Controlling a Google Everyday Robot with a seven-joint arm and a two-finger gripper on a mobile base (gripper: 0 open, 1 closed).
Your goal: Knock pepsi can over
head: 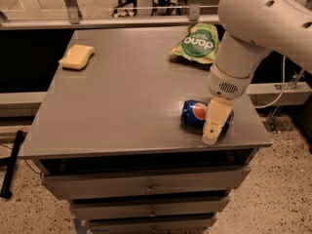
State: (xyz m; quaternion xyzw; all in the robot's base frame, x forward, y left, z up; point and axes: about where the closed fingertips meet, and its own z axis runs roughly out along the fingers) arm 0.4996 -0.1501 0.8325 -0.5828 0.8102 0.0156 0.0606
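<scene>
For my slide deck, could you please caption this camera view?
Pepsi can lies on its side near the table edge, gripper just over it.

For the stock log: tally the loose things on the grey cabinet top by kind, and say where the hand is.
pepsi can: 1, lying on its side near the front right corner
snack bag: 1, green, back right
sponge: 1, yellow, back left
Total: 3
The hand hangs over the can's right end, covering part of it.
</scene>
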